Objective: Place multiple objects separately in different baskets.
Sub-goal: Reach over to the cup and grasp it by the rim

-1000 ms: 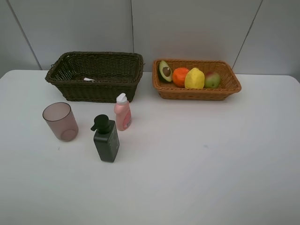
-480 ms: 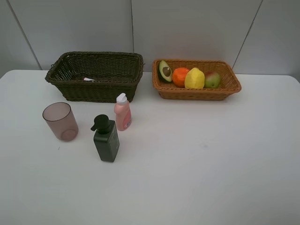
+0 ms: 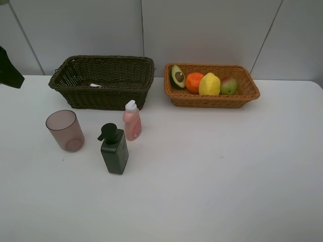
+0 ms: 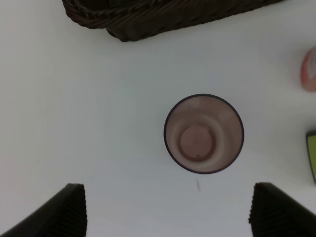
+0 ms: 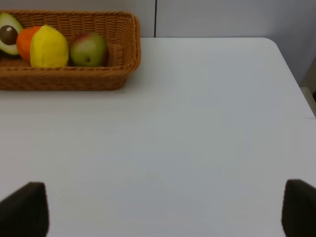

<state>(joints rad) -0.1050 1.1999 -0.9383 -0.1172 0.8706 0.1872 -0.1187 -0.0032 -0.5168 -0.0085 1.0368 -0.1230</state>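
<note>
The translucent pinkish cup [image 3: 65, 130] stands upright at the table's left, with the dark green pump bottle [image 3: 114, 149] and the small pink bottle [image 3: 132, 121] to its right. The marker [image 3: 96, 85] lies in the dark basket [image 3: 106, 98]. The avocado [image 3: 177, 76], orange [image 3: 194, 82], lemon [image 3: 209, 84] and mango [image 3: 228, 85] sit in the light basket [image 3: 212, 101]. My left gripper [image 4: 168, 217] is open and high above the cup [image 4: 203, 133]. My right gripper [image 5: 160, 212] is open and empty over bare table, apart from the light basket [image 5: 64, 79].
A dark part of the left arm [image 3: 7, 68] shows at the left edge of the exterior high view. In the left wrist view the dark basket [image 4: 163, 17], pink bottle [image 4: 310, 69] and pump bottle [image 4: 312, 153] border the cup. A grey wall stands behind the baskets.
A dark part of the left arm has come into the exterior high view at its left edge. None of the objects has moved.
</note>
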